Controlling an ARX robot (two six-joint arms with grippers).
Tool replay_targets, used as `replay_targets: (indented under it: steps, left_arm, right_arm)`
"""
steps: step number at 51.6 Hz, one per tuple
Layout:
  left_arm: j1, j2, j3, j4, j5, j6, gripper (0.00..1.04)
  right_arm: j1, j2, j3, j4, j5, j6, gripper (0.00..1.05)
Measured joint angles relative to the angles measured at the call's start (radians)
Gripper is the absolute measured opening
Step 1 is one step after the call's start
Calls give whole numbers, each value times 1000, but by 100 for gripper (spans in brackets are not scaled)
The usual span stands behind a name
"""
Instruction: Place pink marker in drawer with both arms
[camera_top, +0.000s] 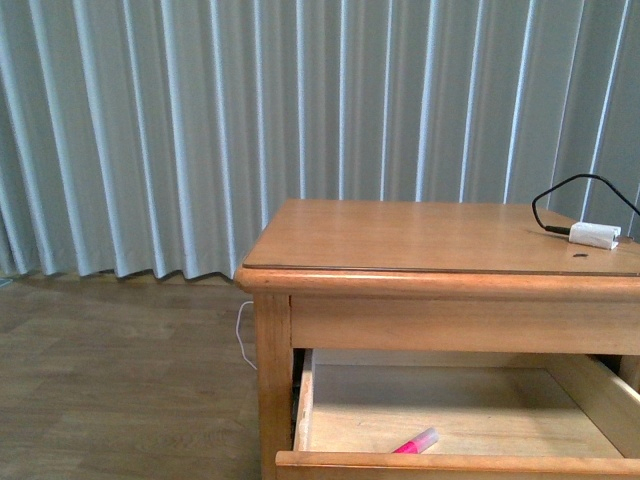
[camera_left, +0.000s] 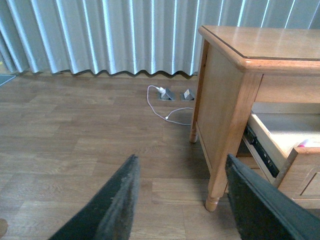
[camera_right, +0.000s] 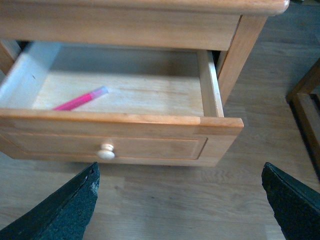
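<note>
Pink marker (camera_top: 416, 441): lies loose on the floor of the open drawer (camera_top: 450, 463), lower centre of the front view, its lower end hidden behind the front rail. Judged light, stiff, smooth and apt to roll; best pinched mid-barrel. Left pincer (camera_left: 181, 160) and right pincer (camera_right: 180, 169): both spread wide, empty. Drawer's right side is cut off.

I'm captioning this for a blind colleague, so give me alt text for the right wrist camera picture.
A pink marker lies inside an open wooden drawer, seen from above and in front. The drawer front has a small round pale knob, and the right gripper hangs open and empty before it, over a wood floor.
</note>
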Motion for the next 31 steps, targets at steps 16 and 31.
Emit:
replay_targets:
  steps: [16, 31]
  left_arm:
    - [0, 0, 0, 0, 0, 0, 99]
    - [0, 0, 0, 0, 0, 0, 98]
  right_arm:
    - [-27, 379, -43, 167, -104, -105, 96]
    - [34, 755, -23, 573, -85, -29, 96]
